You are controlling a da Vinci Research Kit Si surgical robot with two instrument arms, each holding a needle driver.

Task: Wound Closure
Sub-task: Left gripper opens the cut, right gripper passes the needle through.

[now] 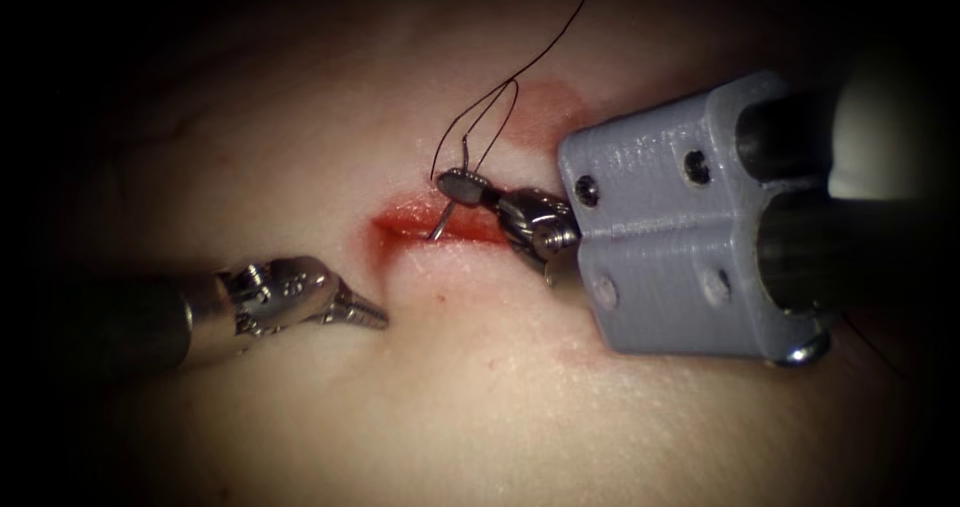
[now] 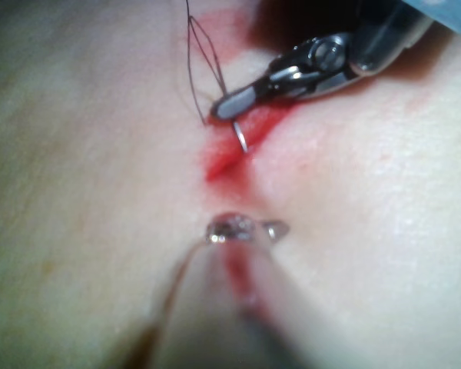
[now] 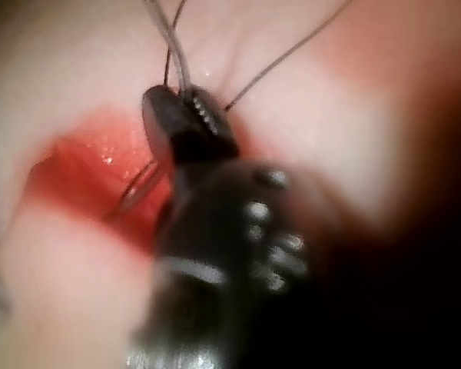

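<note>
The tissue (image 1: 300,117) has a short red cut (image 1: 410,223) at its middle. My right tool (image 1: 459,184) comes in from the right, its jaws shut on the curved needle (image 1: 441,224) about midway along the curve. The needle's point hangs down at the cut's opening, and I cannot tell whether it enters the tissue. Dark thread (image 1: 520,72) loops from the needle's tail and runs up and away. My left tool (image 1: 366,315) lies left of and below the cut, jaws shut on nothing. The left wrist view shows the right tool (image 2: 227,106), needle (image 2: 241,139) and cut (image 2: 229,157). The right wrist view shows the needle (image 3: 137,189).
Red fluid stains the tissue above and to the right of the cut (image 1: 545,102). Pale tissue (image 1: 450,417) spreads out below the cut. The thread loop (image 2: 194,69) stands just above the right tool's jaws.
</note>
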